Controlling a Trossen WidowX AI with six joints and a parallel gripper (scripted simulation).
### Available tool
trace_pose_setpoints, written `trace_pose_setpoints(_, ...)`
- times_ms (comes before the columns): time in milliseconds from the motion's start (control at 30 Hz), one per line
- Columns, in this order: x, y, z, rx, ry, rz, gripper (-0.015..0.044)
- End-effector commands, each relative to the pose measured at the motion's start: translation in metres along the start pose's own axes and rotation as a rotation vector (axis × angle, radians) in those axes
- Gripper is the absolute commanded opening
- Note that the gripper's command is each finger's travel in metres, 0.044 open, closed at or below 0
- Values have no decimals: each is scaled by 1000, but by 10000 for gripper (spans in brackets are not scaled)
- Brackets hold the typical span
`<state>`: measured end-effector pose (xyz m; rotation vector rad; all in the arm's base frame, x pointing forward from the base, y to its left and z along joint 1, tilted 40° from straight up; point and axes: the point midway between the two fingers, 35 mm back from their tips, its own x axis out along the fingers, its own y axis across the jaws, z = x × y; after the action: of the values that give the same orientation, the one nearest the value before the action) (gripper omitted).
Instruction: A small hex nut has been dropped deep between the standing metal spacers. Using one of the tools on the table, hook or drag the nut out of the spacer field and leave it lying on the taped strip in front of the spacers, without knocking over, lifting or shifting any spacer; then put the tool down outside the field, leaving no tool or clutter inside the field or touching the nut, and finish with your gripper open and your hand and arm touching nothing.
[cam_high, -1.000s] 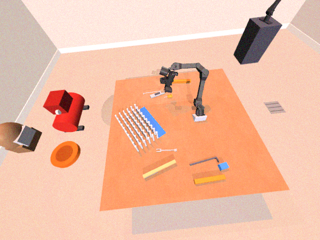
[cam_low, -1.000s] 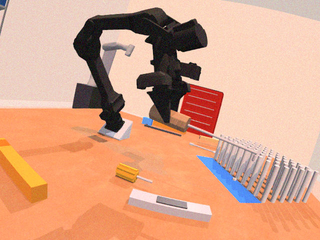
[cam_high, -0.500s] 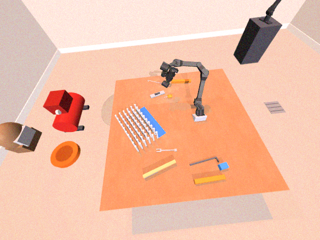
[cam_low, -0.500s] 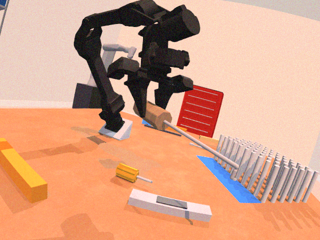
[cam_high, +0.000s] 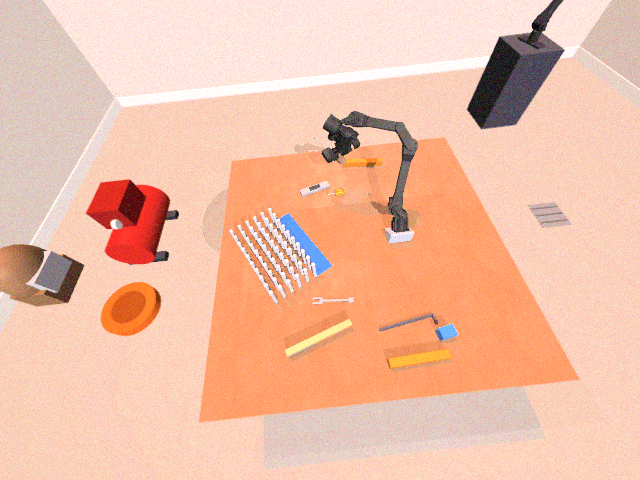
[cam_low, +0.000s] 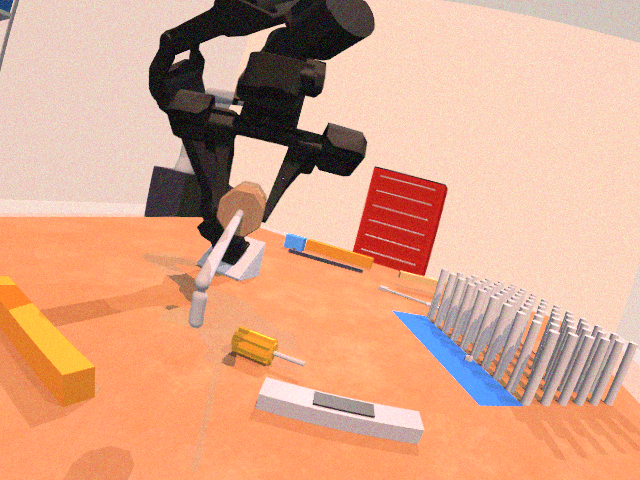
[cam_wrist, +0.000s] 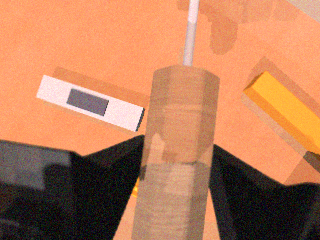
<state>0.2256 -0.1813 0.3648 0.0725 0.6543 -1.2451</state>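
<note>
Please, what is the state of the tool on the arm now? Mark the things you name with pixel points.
Tool (cam_high: 341, 159) (cam_low: 238, 219) (cam_wrist: 176, 146): closed on the light-brown wooden handle (cam_low: 241, 209) (cam_wrist: 182, 115) of a thin grey metal rod (cam_low: 219, 253) (cam_wrist: 189, 42).

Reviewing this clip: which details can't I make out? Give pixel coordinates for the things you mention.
- Wooden handle's (cam_low: 242, 209) (cam_wrist: 182, 120) rear end: cut off by the wrist view's lower edge.
- Yellow screwdriver (cam_high: 338, 192) (cam_low: 254, 346): mostly hidden behind handle and pincer (cam_wrist: 176, 146), wrist view.
- Spacer feet, rear rows: behind nearer spacers, exterior view.

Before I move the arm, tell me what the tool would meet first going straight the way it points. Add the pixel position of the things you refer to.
The tool (cam_high: 341, 158) (cam_low: 237, 217) (cam_wrist: 176, 146) points down, so most likely the orange tabletop (cam_high: 439, 279) (cam_low: 336, 351) (cam_wrist: 75, 45); depth is unclear, so I can't rule out the yellow bar (cam_high: 356, 162) (cam_low: 56, 346) (cam_wrist: 287, 110) nearby.
</note>
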Motion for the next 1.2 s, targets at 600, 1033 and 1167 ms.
trace_pose_setpoints(600, -1, -29, 17, 229, -49, -86, 0)
trace_pose_setpoints(1033, 8, -27, 15, 231, -45, -86, 0)
trace_pose_setpoints(1167, 10, -26, 15, 231, -43, -86, 0)
